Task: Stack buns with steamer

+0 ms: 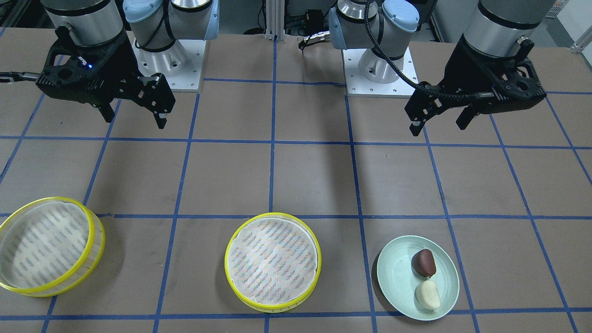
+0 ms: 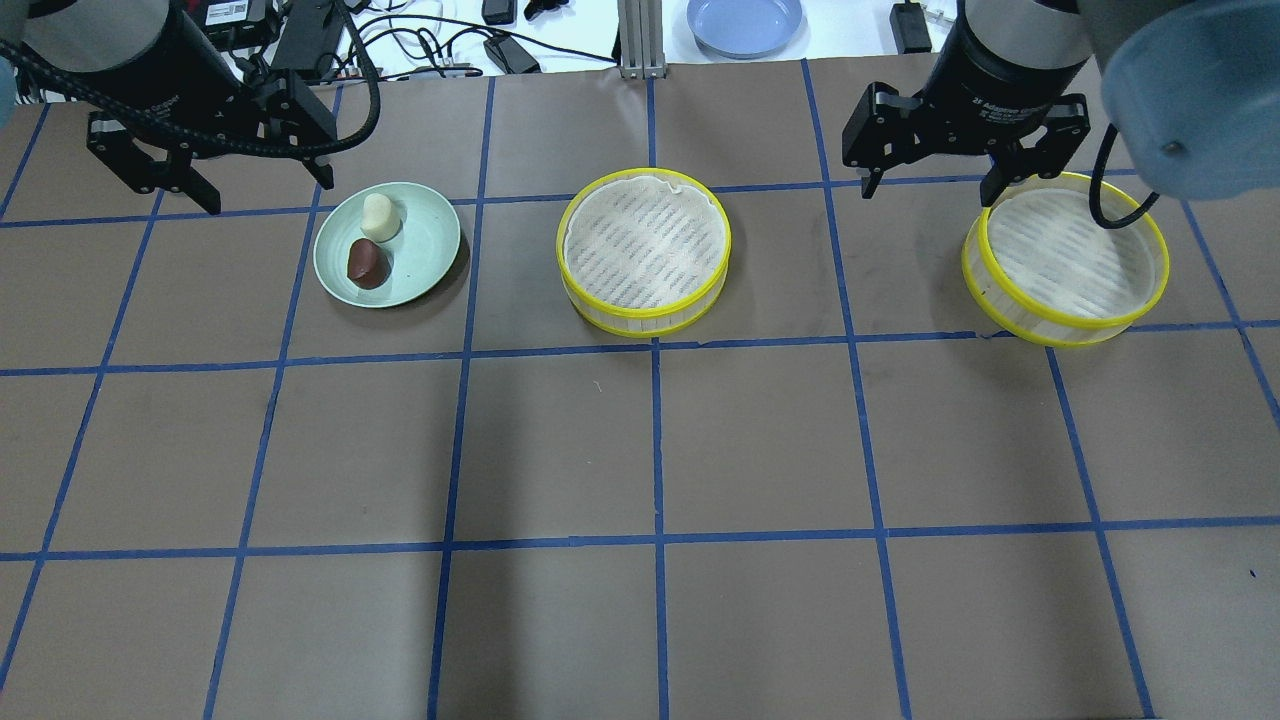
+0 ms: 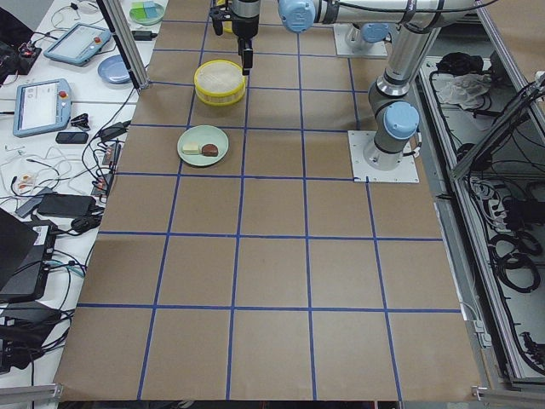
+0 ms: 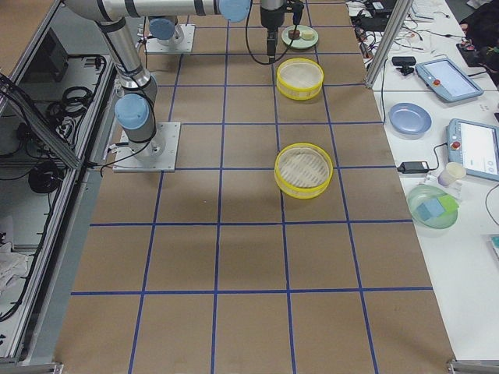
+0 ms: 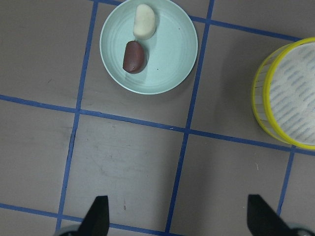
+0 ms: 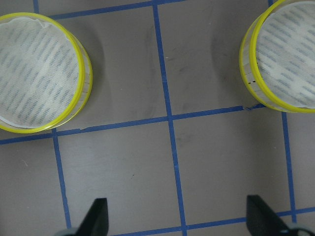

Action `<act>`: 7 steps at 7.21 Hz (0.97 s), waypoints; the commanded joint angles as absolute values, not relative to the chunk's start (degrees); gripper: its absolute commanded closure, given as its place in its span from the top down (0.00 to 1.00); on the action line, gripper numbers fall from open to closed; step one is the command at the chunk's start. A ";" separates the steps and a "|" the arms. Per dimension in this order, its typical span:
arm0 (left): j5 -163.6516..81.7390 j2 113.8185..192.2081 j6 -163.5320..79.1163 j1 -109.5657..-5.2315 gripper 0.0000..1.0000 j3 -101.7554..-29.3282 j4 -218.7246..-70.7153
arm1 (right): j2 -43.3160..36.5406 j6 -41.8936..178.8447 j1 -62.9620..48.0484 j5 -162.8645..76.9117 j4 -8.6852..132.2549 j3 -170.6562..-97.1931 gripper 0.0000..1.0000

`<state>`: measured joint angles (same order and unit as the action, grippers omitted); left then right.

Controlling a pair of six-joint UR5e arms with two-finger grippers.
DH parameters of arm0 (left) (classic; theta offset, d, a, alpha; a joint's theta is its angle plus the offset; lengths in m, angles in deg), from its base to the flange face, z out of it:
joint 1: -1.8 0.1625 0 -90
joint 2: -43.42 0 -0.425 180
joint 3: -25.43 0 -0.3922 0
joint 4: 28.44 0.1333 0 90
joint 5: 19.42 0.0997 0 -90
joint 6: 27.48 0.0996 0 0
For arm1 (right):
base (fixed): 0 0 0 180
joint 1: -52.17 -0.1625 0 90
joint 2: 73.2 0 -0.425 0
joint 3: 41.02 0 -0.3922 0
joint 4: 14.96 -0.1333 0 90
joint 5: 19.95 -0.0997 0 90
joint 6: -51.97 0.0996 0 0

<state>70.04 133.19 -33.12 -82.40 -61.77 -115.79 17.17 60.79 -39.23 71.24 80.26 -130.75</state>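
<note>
A dark reddish-brown bun (image 1: 423,262) and a creamy white bun (image 1: 428,294) lie side by side on a pale green plate (image 1: 393,277); they also show in the left wrist view, brown (image 5: 134,56) and white (image 5: 144,22). One steamer tray (image 2: 645,240) stands mid-table and the other (image 2: 1070,255) toward my right. My left gripper (image 2: 268,195) hovers open and empty, on the robot's side of the plate. My right gripper (image 2: 930,193) hovers open and empty between the two trays, which are both in its wrist view (image 6: 37,78) (image 6: 285,64).
The brown table is marked with a blue tape grid (image 2: 655,450). The two arm bases (image 1: 171,64) (image 1: 379,69) stand at the robot's edge. A blue plate (image 2: 745,20), cables and tablets lie on the bench beyond the far edge.
</note>
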 commanded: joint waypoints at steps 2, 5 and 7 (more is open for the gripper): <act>69.87 133.33 -33.10 -82.32 1.00 -62.38 -115.54 | 17.24 57.26 -39.32 71.10 79.08 -130.84 1.00; 69.96 136.48 -28.73 -81.09 1.00 -62.64 -110.12 | 16.02 51.71 -39.41 71.72 80.30 -130.84 1.00; 70.05 141.13 -27.22 -80.73 1.00 -62.64 -103.90 | 13.12 50.13 -39.23 70.94 83.81 -130.75 1.00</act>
